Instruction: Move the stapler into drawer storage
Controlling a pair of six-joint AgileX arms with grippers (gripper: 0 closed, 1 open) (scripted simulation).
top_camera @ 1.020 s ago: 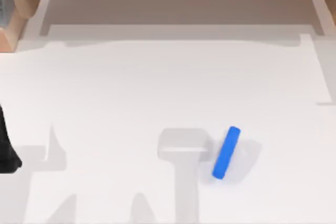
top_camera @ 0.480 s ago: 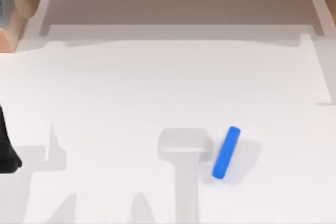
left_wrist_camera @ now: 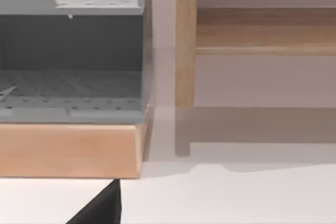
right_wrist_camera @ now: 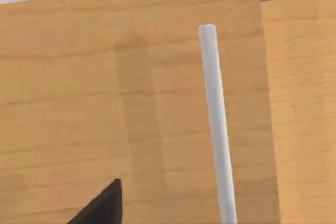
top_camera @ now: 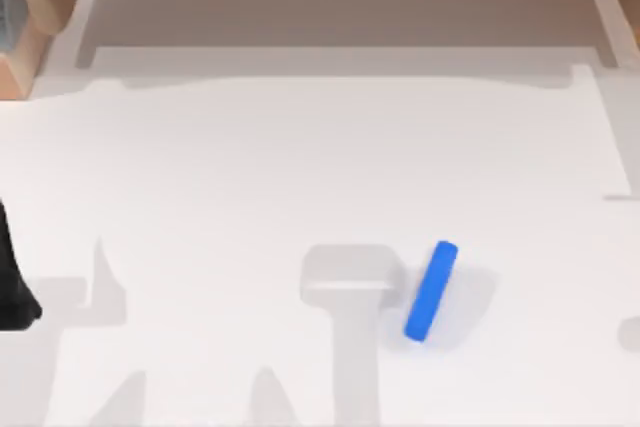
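Fingers first: I can't tell whether either pair is spread or clenched, since each wrist view catches just a dark wedge of its own gripper at the lower left of the frame, left (left_wrist_camera: 100,208) and right (right_wrist_camera: 100,205), and the top view shows only a black piece of the left arm (top_camera: 12,287) at the far left edge. My stapler (top_camera: 431,290) lies flat on the white table (top_camera: 250,177), lower right of centre in the top view, tilted with its upper end leaning right, touched by nothing. The right wrist camera faces a wooden drawer front (right_wrist_camera: 79,103) with a pale bar handle (right_wrist_camera: 216,124) running down it, so I judge the drawer has to be opened before anything goes in. What worries me: closing on that slim handle off-centre could let it slip out, and pulling at an angle might jam the drawer. The stapler is small and rounded, so a grasp across its tilt could roll or skid it away. In the left wrist view a grey perforated shelf unit (left_wrist_camera: 73,87) on a wooden base (left_wrist_camera: 68,150) is cut off at the frame's left edge, and I can't make out the drawer's inside.
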